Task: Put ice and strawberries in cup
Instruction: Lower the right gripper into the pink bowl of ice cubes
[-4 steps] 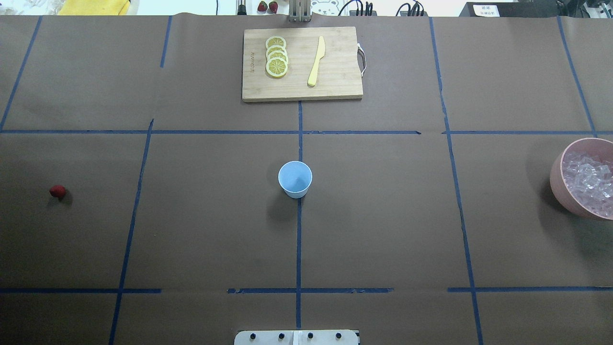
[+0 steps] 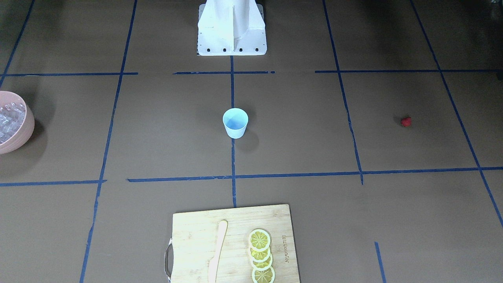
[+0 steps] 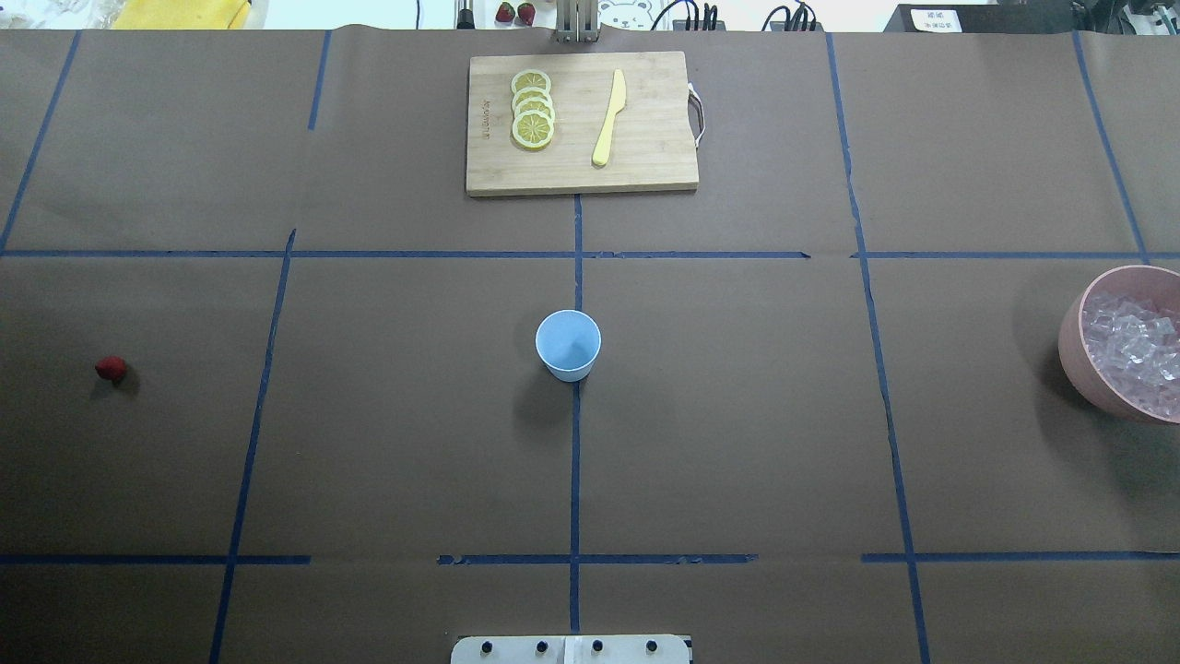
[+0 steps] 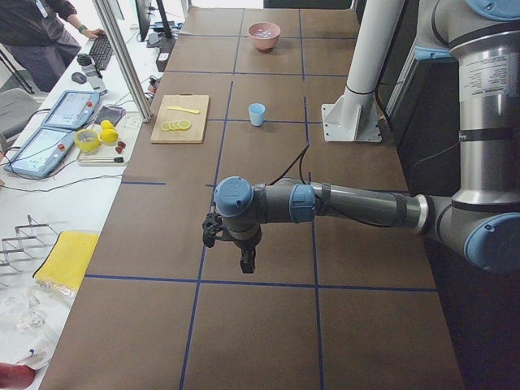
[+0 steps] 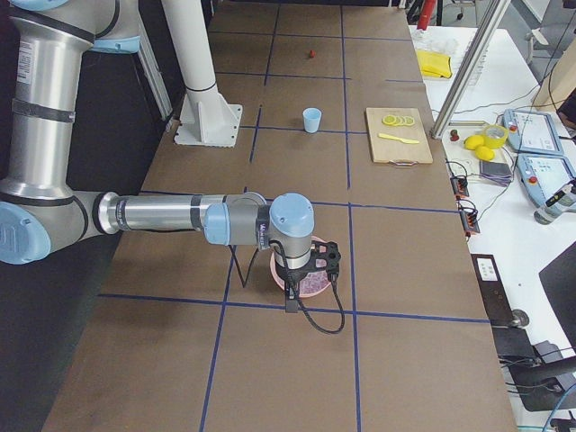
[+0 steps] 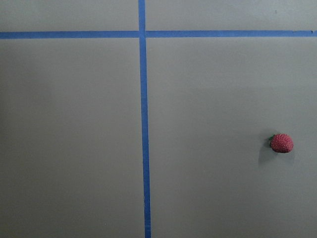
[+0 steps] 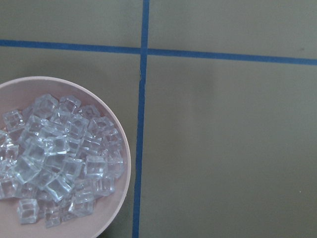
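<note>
The pale blue cup point(image 3: 568, 343) stands upright at the table's middle, also in the front view point(image 2: 235, 122). One red strawberry point(image 3: 111, 369) lies far left on the table and shows in the left wrist view point(image 6: 282, 143). Clear ice cubes point(image 3: 1132, 355) fill a pink bowl point(image 3: 1074, 355) at the right edge, seen close in the right wrist view point(image 7: 54, 158). My left gripper point(image 4: 245, 262) hangs above the table in the exterior left view only. My right gripper point(image 5: 290, 301) hangs over the bowl in the exterior right view only. I cannot tell whether either is open or shut.
A wooden cutting board point(image 3: 581, 123) at the far middle holds lemon slices point(image 3: 533, 109) and a yellow knife point(image 3: 608, 118). The robot's white base point(image 2: 232, 27) stands at the near edge. Blue tape lines cross the brown table cover.
</note>
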You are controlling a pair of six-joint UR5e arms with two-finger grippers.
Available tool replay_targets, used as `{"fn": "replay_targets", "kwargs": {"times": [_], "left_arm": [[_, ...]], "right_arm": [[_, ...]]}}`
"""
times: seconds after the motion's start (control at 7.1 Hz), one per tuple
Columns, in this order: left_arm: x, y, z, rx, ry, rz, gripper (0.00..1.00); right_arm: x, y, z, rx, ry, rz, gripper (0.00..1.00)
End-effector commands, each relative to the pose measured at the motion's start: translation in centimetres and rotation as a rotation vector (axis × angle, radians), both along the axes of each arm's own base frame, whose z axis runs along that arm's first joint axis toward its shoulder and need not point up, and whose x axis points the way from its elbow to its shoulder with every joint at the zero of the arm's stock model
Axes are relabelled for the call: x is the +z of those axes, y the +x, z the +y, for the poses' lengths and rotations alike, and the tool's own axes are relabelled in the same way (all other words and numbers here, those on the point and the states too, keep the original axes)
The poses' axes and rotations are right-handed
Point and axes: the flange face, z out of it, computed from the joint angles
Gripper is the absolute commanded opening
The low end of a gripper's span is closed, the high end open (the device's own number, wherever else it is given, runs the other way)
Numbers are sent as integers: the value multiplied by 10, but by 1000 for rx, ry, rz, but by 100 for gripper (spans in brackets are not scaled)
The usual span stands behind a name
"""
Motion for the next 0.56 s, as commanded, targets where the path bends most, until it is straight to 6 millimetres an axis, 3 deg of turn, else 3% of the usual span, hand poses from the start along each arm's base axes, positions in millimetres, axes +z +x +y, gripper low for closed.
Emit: {"fn": "replay_targets", "kwargs": {"times": [0.0, 0.28, 0.42], "left_arm": [[-5, 0, -3, -3, 7, 0, 100], [-7, 0, -5, 0, 18, 0, 100], [-6, 0, -4, -1, 14, 0, 100]], "right_arm": [[-9, 1, -4, 5, 110, 3, 100], [8, 0, -3, 7, 71, -11, 100], [5, -2, -8, 9, 75, -23, 100]]}}
